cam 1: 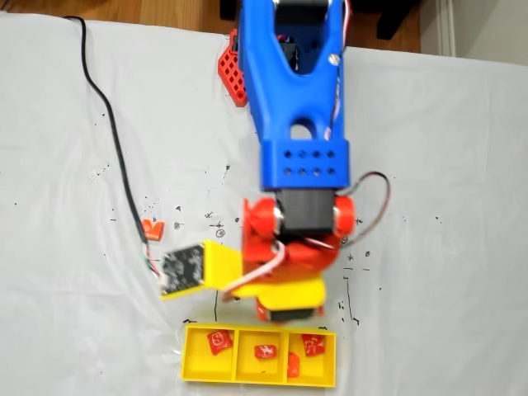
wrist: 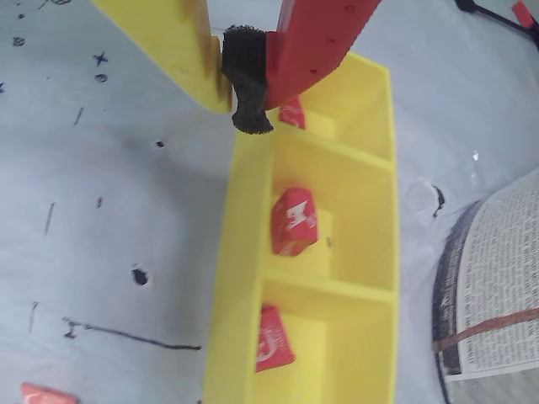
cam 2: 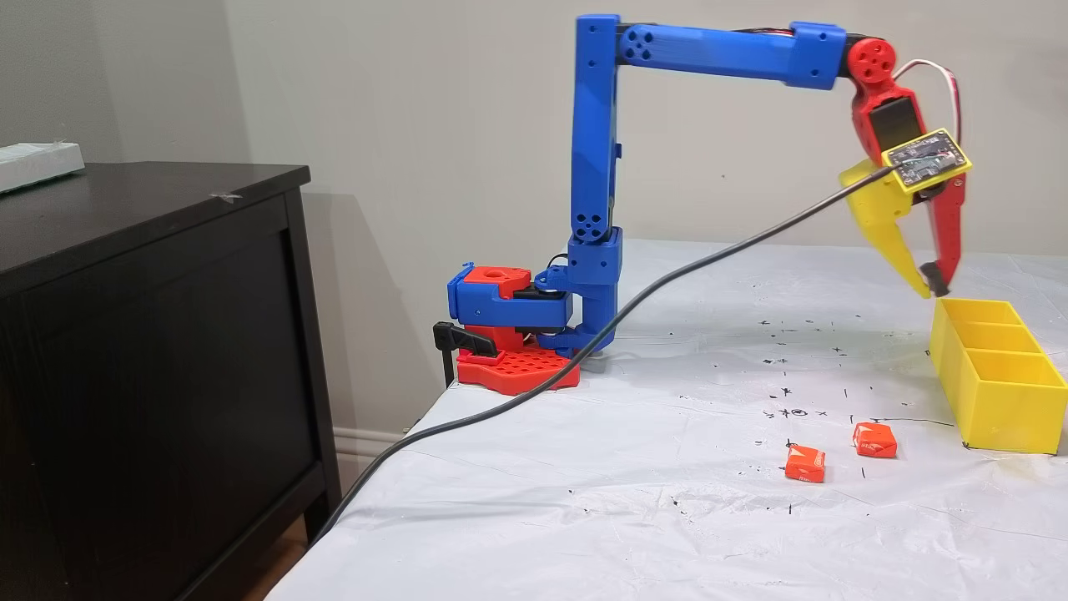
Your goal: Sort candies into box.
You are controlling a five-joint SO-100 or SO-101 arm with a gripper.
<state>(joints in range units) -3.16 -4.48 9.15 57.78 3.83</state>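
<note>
We are hovering our claw, tips together and empty, just above the box holding four candies. Reaching for loose candies on the counter risks clipping the box wall.

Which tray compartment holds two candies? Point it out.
The right-end compartment of the yellow tray in the top-down fixed view: two candies lie there; the others hold one each.
</note>
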